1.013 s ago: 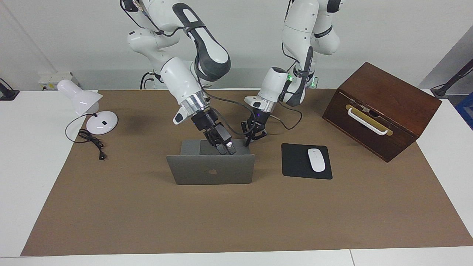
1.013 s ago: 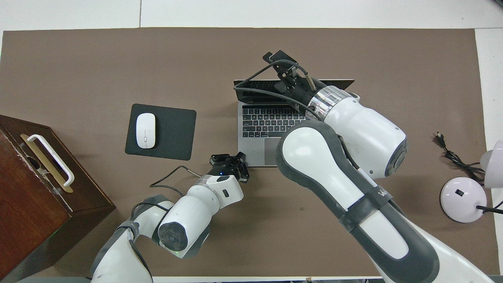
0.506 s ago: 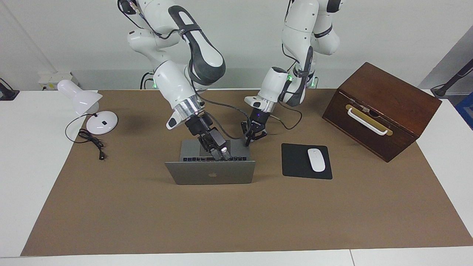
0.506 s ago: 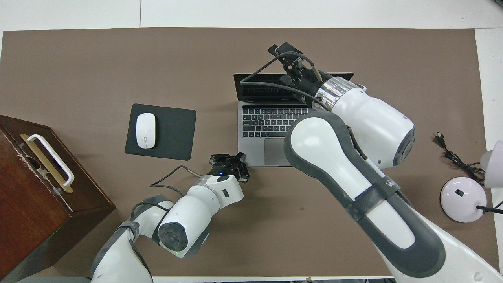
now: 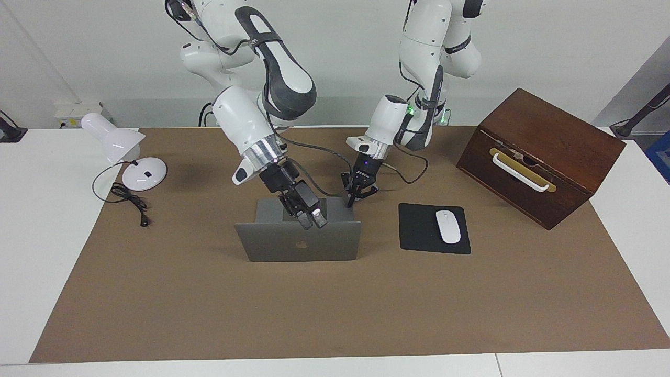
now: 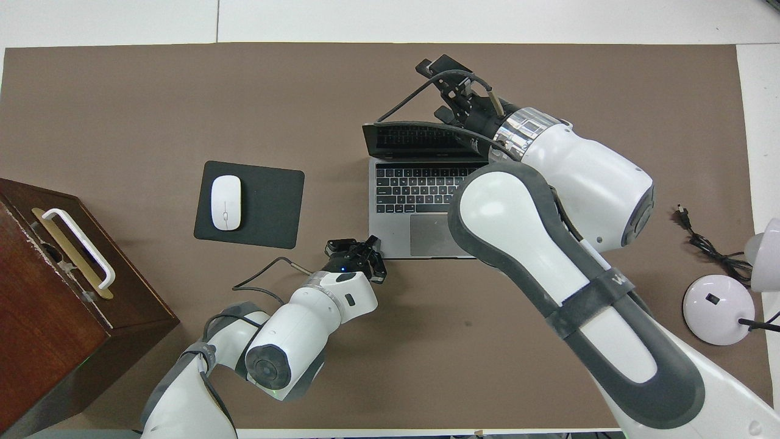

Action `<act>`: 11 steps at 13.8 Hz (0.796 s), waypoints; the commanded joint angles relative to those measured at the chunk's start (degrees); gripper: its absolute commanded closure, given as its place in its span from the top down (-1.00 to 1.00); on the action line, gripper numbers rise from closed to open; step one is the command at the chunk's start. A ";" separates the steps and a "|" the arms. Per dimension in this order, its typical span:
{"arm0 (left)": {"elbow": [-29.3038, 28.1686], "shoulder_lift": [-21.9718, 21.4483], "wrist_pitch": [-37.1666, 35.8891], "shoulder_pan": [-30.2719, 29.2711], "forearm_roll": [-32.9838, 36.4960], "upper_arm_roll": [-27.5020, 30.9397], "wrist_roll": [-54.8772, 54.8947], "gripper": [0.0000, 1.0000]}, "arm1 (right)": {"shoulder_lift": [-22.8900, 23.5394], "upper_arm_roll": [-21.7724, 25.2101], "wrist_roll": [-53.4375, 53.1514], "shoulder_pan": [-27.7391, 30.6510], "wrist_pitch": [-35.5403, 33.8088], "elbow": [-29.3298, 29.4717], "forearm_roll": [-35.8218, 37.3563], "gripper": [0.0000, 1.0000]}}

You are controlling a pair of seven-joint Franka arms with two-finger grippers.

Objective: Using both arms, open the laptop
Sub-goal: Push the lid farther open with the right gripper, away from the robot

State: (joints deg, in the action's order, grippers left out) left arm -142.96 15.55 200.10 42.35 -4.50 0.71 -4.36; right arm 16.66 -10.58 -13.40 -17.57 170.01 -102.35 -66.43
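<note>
One laptop stands open near the middle of the brown-covered tabletop, and its lid now rises steeper than half a second ago, hiding the keys in the facing view. The right gripper has drawn back toward the robots with the lid's top edge; its jaws are open. The left gripper, jaws closed, stays pressed at the deck's corner nearest the robots. Silver-grey, the lid bears a dark logo; the overhead view shows black keys and a trackpad. One mouse lies on one black pad, beside one wooden box; one white lamp sits at the right arm's end
</note>
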 commanded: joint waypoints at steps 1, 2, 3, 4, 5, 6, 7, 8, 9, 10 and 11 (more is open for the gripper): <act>1.11 3.26 0.65 0.45 0.54 0.35 0.23 -1.00 | 1.36 -0.23 0.13 1.13 -1.96 2.16 2.27 1.00; 1.11 3.26 0.65 0.36 0.54 0.35 0.23 -1.00 | 1.27 -0.23 -0.04 1.13 -2.05 1.98 2.27 1.00; 1.11 3.26 0.65 0.36 0.54 0.35 0.23 -1.00 | 1.10 -0.23 -1.00 0.61 -1.96 1.63 2.27 1.00; 1.19 3.26 0.65 0.36 0.54 0.26 0.23 -1.00 | 1.01 -0.23 -2.84 -0.01 -1.96 1.45 2.27 1.00; 1.19 3.26 0.65 0.36 0.54 0.26 0.15 -1.00 | 0.92 -0.23 -5.03 -0.62 -1.96 1.36 2.36 1.00; 1.19 3.26 0.65 0.27 0.28 0.26 -0.12 -1.00 | 0.83 -0.14 -7.58 -1.58 -1.96 1.54 2.45 1.00; 1.37 3.26 0.73 0.27 -0.15 0.17 -0.38 -1.00 | 0.83 0.12 -11.17 -2.55 -1.96 1.97 3.67 1.00; 1.98 3.17 0.65 0.36 -0.85 0.17 -0.73 -1.00 | 0.83 0.30 -15.21 -2.74 -2.40 2.24 7.16 1.00; 2.16 3.00 0.65 0.53 -1.82 0.08 -1.00 -1.00 | 0.74 0.39 -20.12 -2.74 -4.32 2.50 12.07 1.00; 2.07 2.56 0.65 0.80 -2.44 0.08 -1.52 -1.00 | 0.74 1.00 -26.35 -2.48 -8.69 4.77 19.16 1.00; 2.16 2.29 0.65 0.80 -2.44 0.08 -2.74 -1.00 | 0.92 2.13 -32.68 -2.30 -14.30 7.84 27.24 1.00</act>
State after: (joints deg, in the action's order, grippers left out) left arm -142.56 15.79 200.15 42.36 -5.53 0.54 -5.57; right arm 17.03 -10.12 -36.53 -20.56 163.85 -99.71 -49.46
